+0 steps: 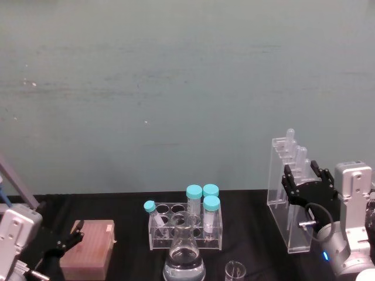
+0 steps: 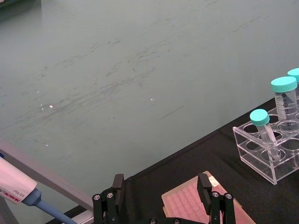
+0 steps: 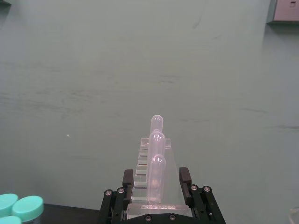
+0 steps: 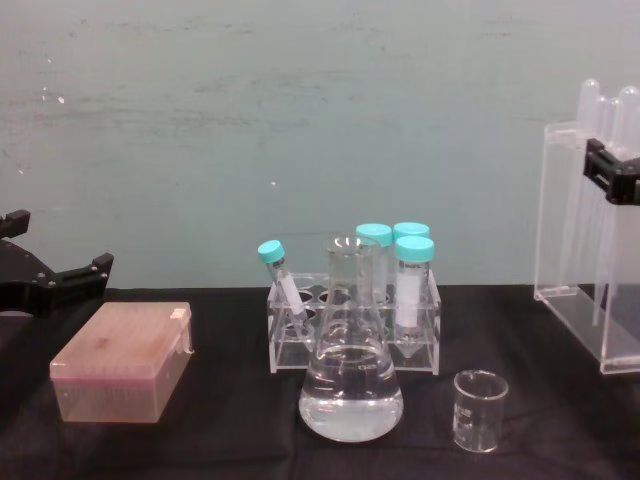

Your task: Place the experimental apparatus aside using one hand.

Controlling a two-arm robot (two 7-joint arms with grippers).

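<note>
Standing between the open right end effector's point(image 1: 304, 177) fingers, the pipette rack point(image 1: 288, 193).

Small red lettering printed on the white body of a pipette with a blue collar point(image 2: 16, 189), at the edge of the left wrist view, too small to make out. Faint graduation marks and print on the clear teal-capped plastic tubes point(image 2: 285, 100) in the transparent acrylic tube rack point(image 2: 268, 156), and on the small clear glass beaker point(image 4: 481, 410), none legible. No other text, number or sign readable.
</note>
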